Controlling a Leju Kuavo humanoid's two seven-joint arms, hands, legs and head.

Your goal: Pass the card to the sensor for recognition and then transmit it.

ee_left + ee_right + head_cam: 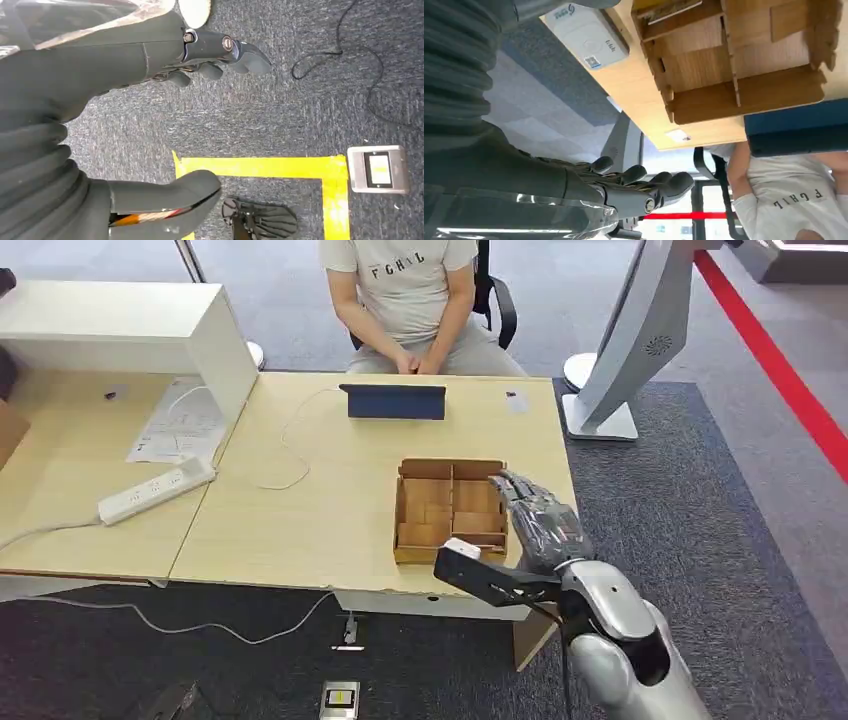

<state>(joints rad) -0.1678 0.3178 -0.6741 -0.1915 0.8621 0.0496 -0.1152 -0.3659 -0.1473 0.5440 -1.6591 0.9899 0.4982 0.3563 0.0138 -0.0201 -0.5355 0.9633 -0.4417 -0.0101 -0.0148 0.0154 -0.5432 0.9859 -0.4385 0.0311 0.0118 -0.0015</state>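
While the right hand [535, 515] is hovering over the near right corner of the wooden box [420, 554], slack and holding nothing, with its fingers spread away from the thumb, we are looking at a pick that has not begun, and most of the risk lies in that pick.

The table [300, 520] is giving us little margin. The box is sitting close to the front edge, so a push from the descending palm could slide it toward the drop or into the sensor [462, 548], the white reader lying just beside the box's right wall.

A person [405, 290] is sitting across the table behind a blue tablet [392, 401], presumably waiting for the handover. A long reach past the tablet could knock it over.

The box walls are thin and its compartments narrow. Broad fingers going in at an angle could catch a divider and lift or tip the whole box rather than the card.

The left hand [100, 65] is hanging over the carpet, fingers loose and gripping nothing, so we judge it is playing no part and posing no hazard.

The card [674, 10] itself is what worries us most. In the right wrist view, what we take for it is lying flat in the compartment nearest the sensor. Being so thin, it could slip from a pinch or stay pressed to the floor. Another small card [516, 400] is lying at the far right corner, and we cannot tell which one is meant.
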